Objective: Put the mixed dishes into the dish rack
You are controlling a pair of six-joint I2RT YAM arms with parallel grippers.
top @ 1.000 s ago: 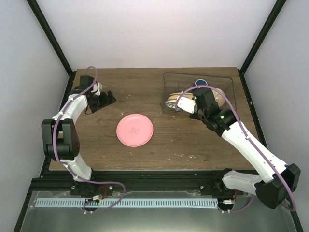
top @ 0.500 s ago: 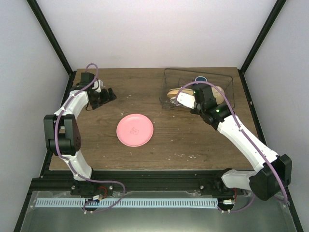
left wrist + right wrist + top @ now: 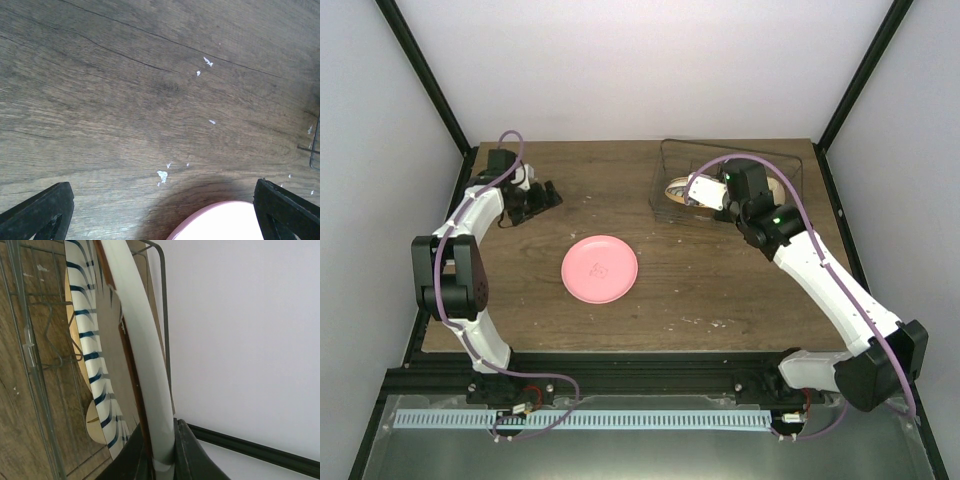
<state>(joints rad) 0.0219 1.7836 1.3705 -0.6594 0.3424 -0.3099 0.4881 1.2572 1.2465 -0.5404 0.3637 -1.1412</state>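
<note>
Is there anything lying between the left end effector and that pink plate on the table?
Nothing visible does. Only bare table with a few small white flecks lies between the open left end effector and the pink plate.

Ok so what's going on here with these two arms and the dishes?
The right claw is clamped on the edge of a pale-rimmed plate, holding it upright in the dish rack, beside the striped plate standing there. The left claw hangs open over the table at the far left, holding nothing. The pink plate lies flat mid-table, not yet loaded.
</note>
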